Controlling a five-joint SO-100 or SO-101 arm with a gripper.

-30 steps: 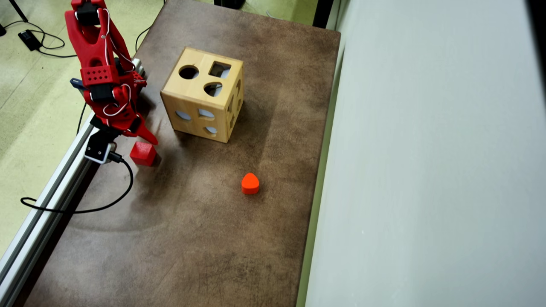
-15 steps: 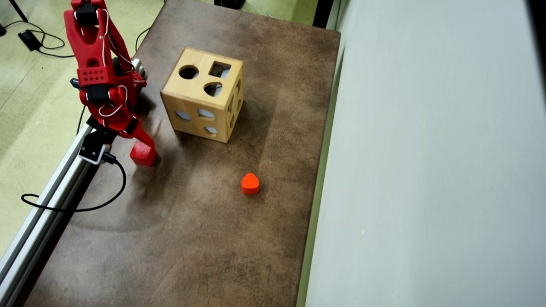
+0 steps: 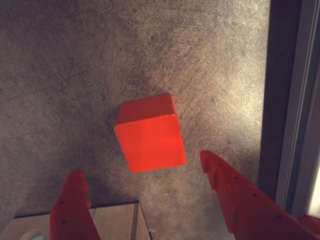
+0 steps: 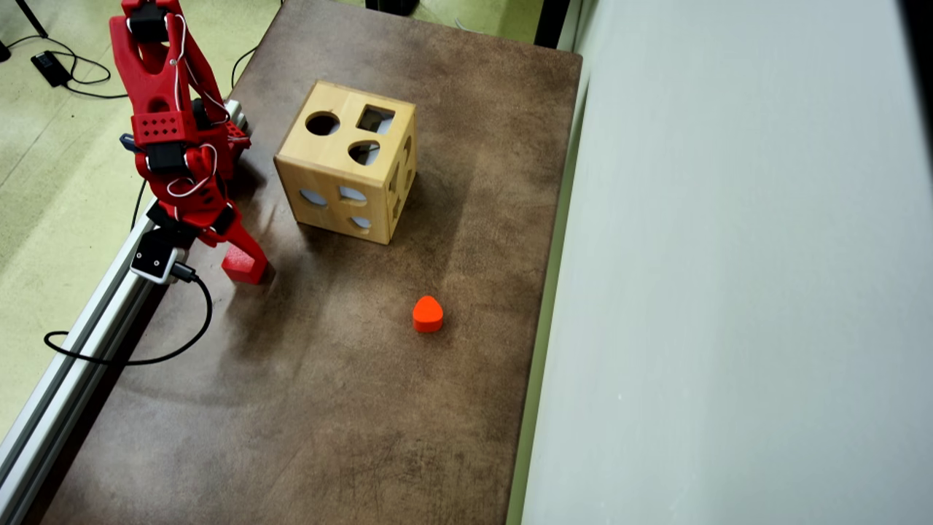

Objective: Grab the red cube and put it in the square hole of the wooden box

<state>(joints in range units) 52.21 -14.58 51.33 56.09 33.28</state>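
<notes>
The red cube [image 3: 150, 135] rests on the brown table, near its left edge in the overhead view [image 4: 242, 268]. My red gripper [image 3: 141, 163] hangs right over it, open, with one fingertip on each side of the cube's near face and neither touching it. In the overhead view the gripper [image 4: 251, 257] partly covers the cube. The wooden box [image 4: 346, 164] stands to the right of the arm, with its square hole [image 4: 375, 119] in the top face beside a round hole. A corner of the box [image 3: 117, 220] shows behind the left finger in the wrist view.
An orange-red rounded block [image 4: 428, 313] lies on the table right of the cube. A metal rail [image 4: 80, 335] runs along the table's left edge, and shows at the right in the wrist view [image 3: 300, 100]. A black cable [image 4: 146, 357] loops near it. A pale wall [image 4: 729, 292] borders the right.
</notes>
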